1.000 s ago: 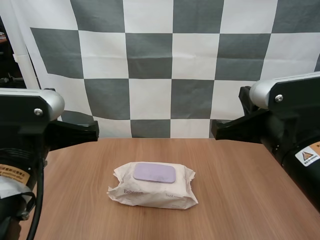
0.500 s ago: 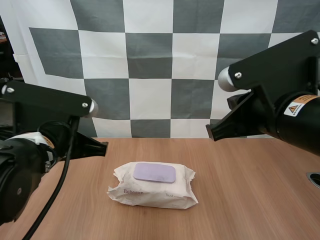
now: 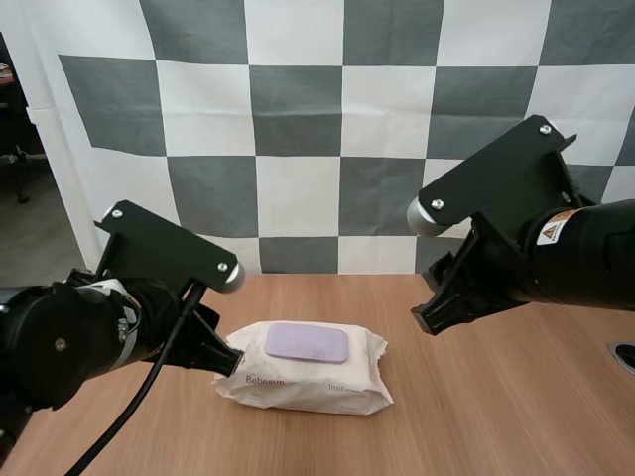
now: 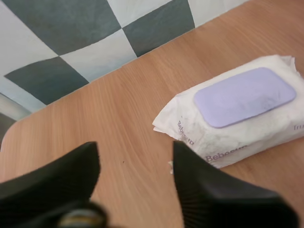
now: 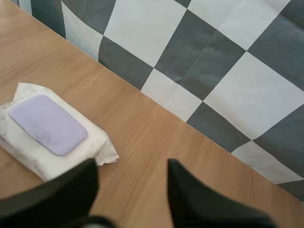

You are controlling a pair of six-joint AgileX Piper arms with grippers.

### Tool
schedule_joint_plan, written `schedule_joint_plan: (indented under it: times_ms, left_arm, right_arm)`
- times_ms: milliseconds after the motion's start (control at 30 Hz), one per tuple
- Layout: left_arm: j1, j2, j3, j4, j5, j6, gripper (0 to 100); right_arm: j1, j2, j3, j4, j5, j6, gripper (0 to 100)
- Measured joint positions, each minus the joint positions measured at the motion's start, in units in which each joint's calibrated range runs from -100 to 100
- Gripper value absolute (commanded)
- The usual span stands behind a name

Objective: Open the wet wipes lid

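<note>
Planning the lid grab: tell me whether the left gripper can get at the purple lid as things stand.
Probably yes. The left gripper is open beside the pack of wet wipes, with nothing between it and the closed lid on top.

I see the pack of wet wipes [image 3: 316, 389] lying flat on the wooden table [image 3: 496, 416], near its middle, long side running across the high view. White crinkled wrapper, brand print on the near side face. Lilac rounded-rectangle lid [image 3: 307, 342] on top, closed, flush
</note>
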Motion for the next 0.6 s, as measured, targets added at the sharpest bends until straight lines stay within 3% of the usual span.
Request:
schedule_joint_plan:
  times_ms: [267, 600]
  left_arm:
    - [0.0, 0.49, 6.82, 0.51, -4.48, 10.65, 100]
    - [0.0, 0.49, 12.5, -3.06, -14.0, 18.04, 99]
  right_arm:
    - [0.0, 0.66, 0.0, -0.68, 0.46, -5.53, 100]
    - [0.0, 2.12, 0.0, -0.77, 0.46, -6.63, 100]
